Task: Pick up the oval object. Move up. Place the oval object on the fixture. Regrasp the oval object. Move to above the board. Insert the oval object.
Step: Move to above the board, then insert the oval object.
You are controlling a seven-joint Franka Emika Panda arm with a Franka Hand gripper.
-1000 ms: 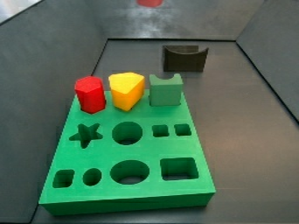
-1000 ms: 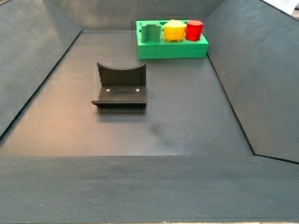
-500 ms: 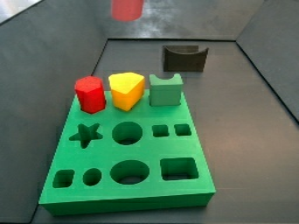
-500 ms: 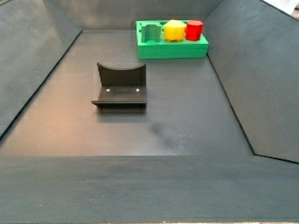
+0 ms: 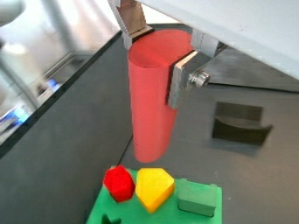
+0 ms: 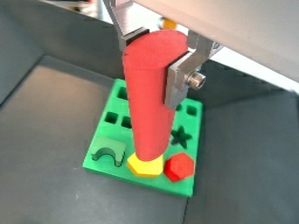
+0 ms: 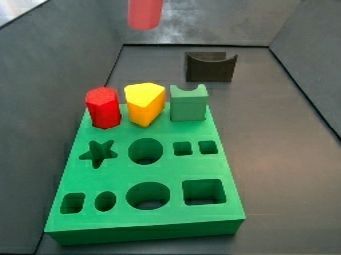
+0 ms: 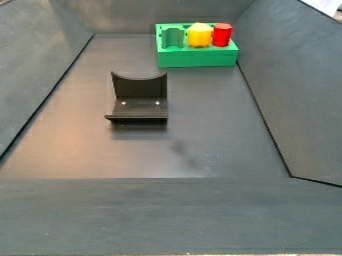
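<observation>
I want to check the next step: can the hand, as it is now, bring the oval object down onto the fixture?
Probably yes. The hand holds the oval object upright, high above the floor, and the fixture stands alone behind the board with its notch open and nothing around it.

The smooth salmon-red oval peg (image 7: 144,11), clamped between the silver fingers of the gripper (image 5: 160,54), now hangs lower and further left at the top of a side view than a second ago, slightly lower than its spot half a second back
</observation>
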